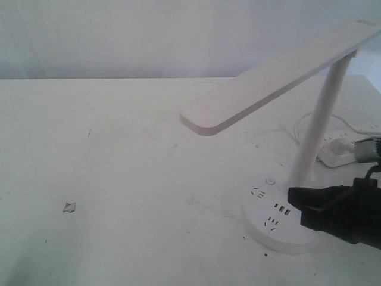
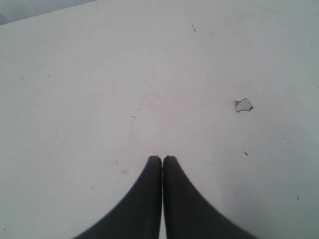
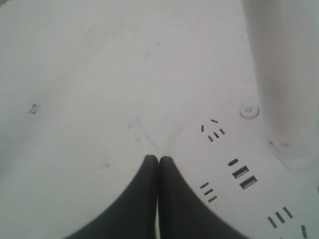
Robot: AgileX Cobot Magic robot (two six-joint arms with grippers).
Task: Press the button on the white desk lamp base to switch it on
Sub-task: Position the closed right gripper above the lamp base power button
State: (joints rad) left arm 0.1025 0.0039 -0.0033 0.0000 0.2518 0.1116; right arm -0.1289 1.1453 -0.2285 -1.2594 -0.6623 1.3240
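Note:
The white desk lamp (image 1: pixel 280 74) stands at the right of the table, its flat bar head reaching left over the tabletop. Its round white base (image 1: pixel 262 229) carries dark socket slots, USB ports (image 1: pixel 282 209) and a small round button (image 1: pixel 269 181). My right gripper (image 1: pixel 292 196) is shut and empty, hovering above the base's right part, near the USB ports. In the right wrist view its tips (image 3: pixel 158 160) sit over the base's edge, with the button (image 3: pixel 249 112) well off to one side. My left gripper (image 2: pixel 162 159) is shut over bare table; it does not appear in the exterior view.
An oblong white power strip (image 1: pixel 342 146) with a cable lies behind the lamp stem at the far right. A small scrap (image 1: pixel 69 207) lies on the table at the left, also seen as a chip (image 2: pixel 243 105) in the left wrist view.

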